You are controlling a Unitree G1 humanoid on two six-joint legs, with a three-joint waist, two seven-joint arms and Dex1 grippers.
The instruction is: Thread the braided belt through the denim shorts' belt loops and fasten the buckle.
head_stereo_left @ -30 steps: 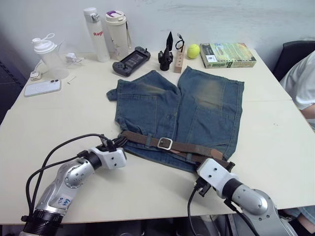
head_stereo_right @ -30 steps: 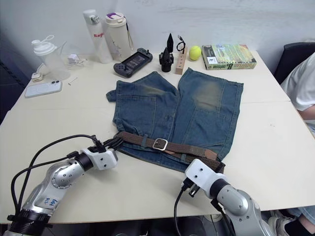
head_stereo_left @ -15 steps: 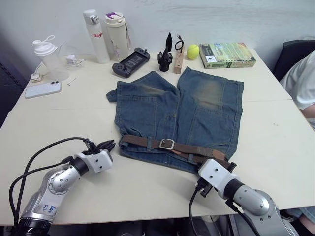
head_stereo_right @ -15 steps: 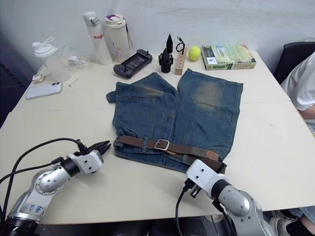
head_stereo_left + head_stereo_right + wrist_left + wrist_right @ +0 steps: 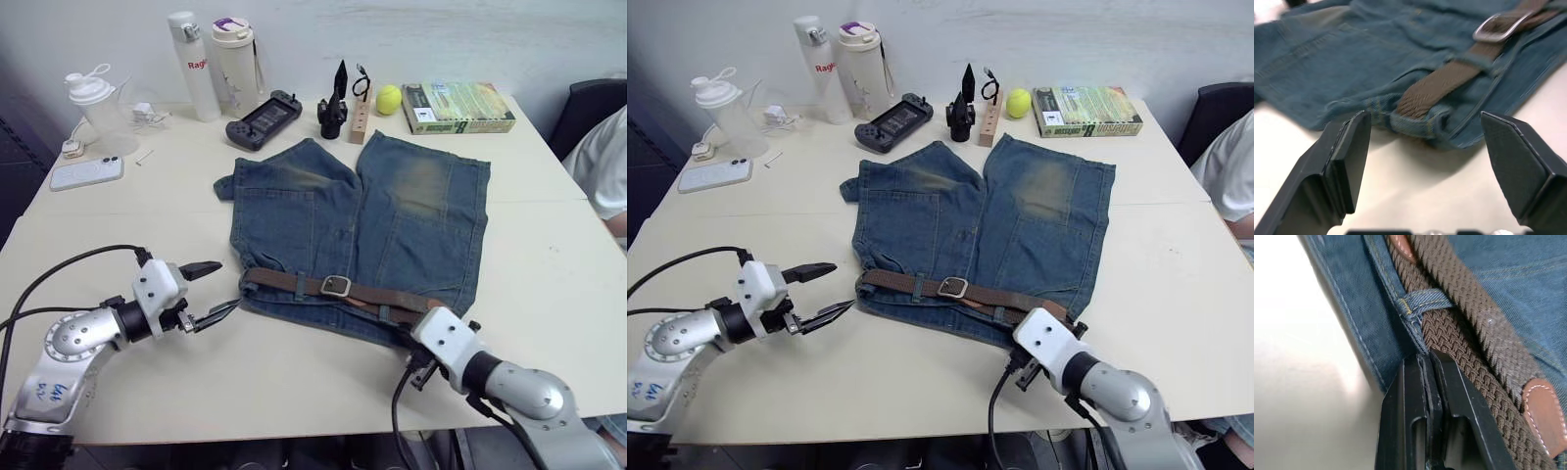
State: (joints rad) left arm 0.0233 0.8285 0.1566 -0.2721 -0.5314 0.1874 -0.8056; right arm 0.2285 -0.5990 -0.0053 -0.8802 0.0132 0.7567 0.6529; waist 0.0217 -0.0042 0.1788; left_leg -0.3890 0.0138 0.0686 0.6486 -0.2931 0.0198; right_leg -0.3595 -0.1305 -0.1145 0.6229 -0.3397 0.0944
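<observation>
Denim shorts (image 5: pixel 362 230) lie flat at the centre of the table (image 5: pixel 549 264), waistband toward the lower edge of the head views, with the braided belt (image 5: pixel 294 282) running along that waistband through several belt loops (image 5: pixel 1420 308) and the buckle (image 5: pixel 336 286) sitting closed around the strap at mid-frame. The left gripper (image 5: pixel 208 291) hovers at lower left, just off the belt's end, its fingers (image 5: pixel 1349 156) spread wide and holding nothing. At lower right, the right gripper (image 5: pixel 1431 377) presses against the waistband edge beside a loop, its fingers closed together, seemingly pinching that edge. The leather tip (image 5: pixel 1543 413) lies close by. Threading and fastening look essentially done; the step in hand appears to be release and tidying, so the next move likely calls for backing both arms away without dragging the cloth.
</observation>
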